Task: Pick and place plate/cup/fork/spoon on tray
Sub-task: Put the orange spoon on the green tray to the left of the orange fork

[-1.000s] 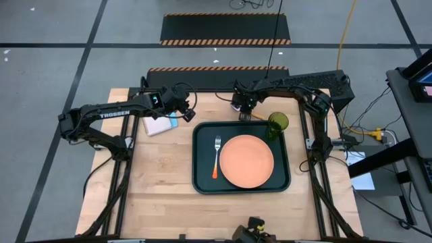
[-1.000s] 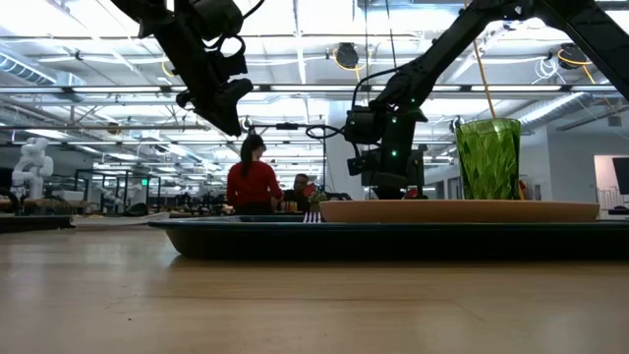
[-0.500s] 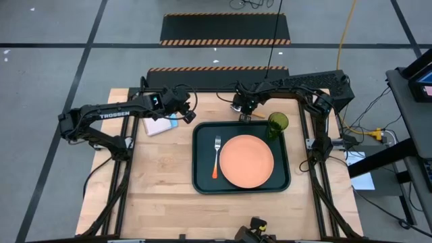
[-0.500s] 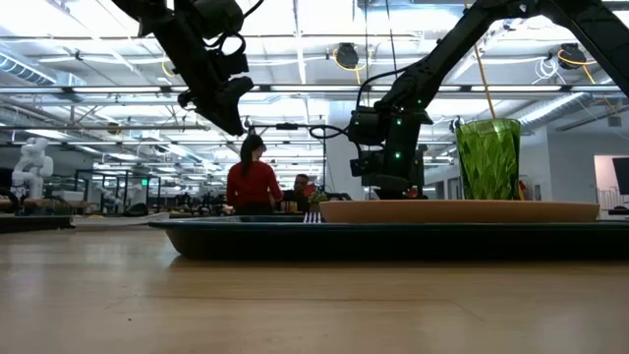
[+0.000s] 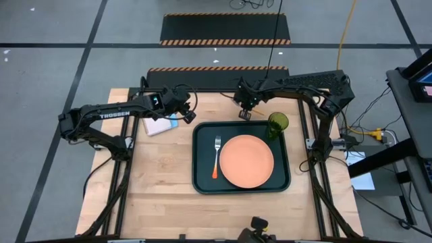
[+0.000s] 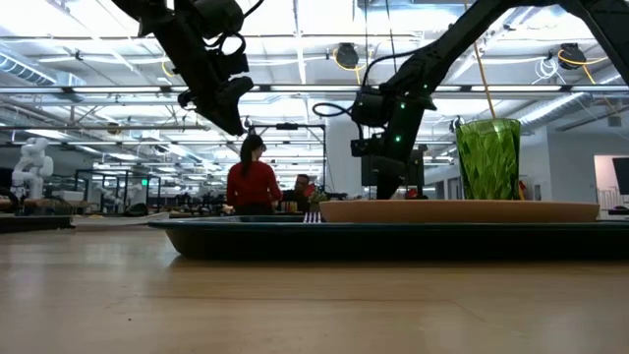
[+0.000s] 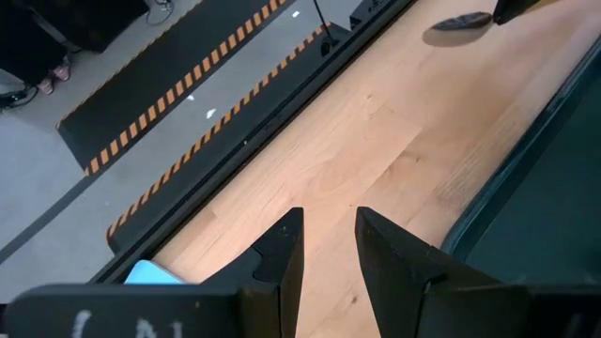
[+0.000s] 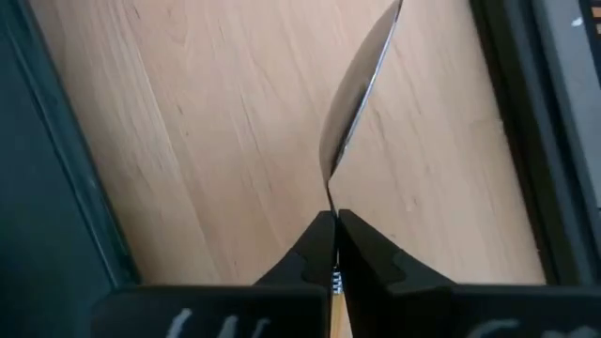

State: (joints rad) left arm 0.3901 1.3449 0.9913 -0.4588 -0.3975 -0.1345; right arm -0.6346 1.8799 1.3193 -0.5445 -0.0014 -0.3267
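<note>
The right tool [image 8: 331, 225] is clamped on the slim spoon with a silver rounded bowl and orange handle [image 8: 357, 89]. Its two dark fingers [image 8: 305, 246] press together on the neck of the spoon, just behind the bowl, and the bowl projects forward past the fingertips. In the right wrist view the bowl is seen edge-on over the light wooden counter [image 8: 235, 141]. In the high view the right tool [image 5: 246, 108] stands over the counter [image 5: 162, 196] just beyond the far rim of the large dark green-black rectangular tray [image 5: 203, 177], near the small translucent green tumbler [image 5: 277, 123].

The tumbler sits in the far right corner of the tray. The round flat salmon-orange plate [image 5: 247, 161] lies on the tray. The slim fork with silver tines and orange handle [image 5: 217, 156] lies on the tray just left of the plate, tines pointing to the far side.

The left tool [image 7: 327, 246] has its fingers [image 7: 284, 258] apart with a narrow gap and holds nothing. In the high view the left tool [image 5: 187, 115] hangs over the counter near the tray's far left corner, beside a blue and white notebook [image 5: 158, 126].
</note>
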